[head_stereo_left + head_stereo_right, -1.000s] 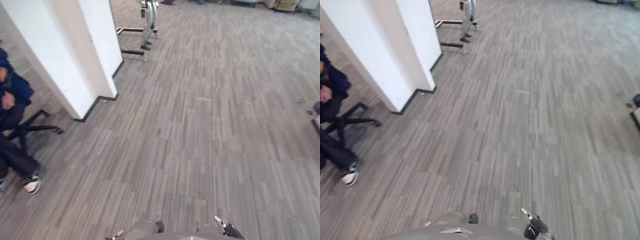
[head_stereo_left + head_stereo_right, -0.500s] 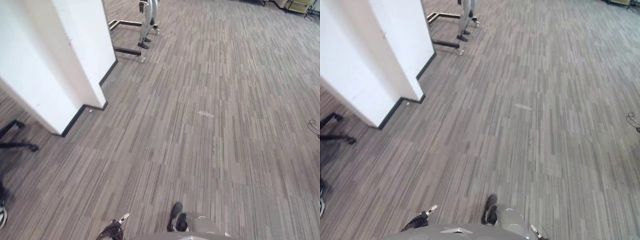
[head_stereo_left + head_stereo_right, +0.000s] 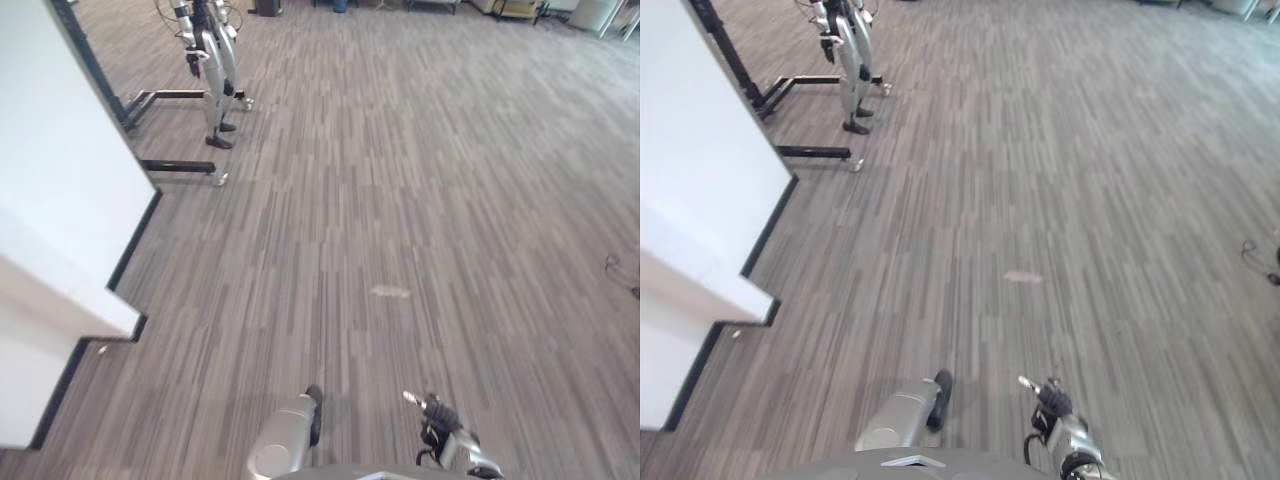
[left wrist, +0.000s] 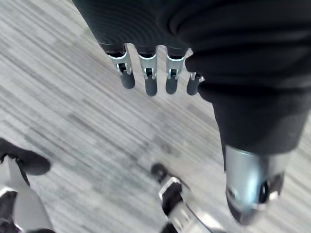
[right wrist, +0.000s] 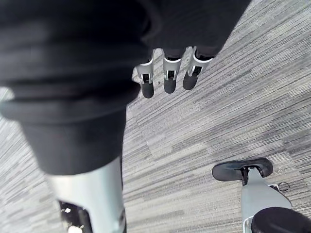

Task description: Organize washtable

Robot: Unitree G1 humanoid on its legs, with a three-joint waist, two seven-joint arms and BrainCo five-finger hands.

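My left hand hangs above the grey striped floor, its fingers straight and nothing between them and the thumb. My right hand hangs the same way over the floor, fingers straight and empty, with its thumb apart from them. Ahead of me lies a wide stretch of floor.
A white wall corner with a black skirting stands close on the left. Beyond it, at the upper left, a black floor stand holds a silver humanoid figure. A pale mark lies on the floor ahead, and a thin cable at the right edge.
The whole picture has swung: the white wall has slid to the left edge, the seated person and the chair have left the picture, and the stand now sits at the upper left.
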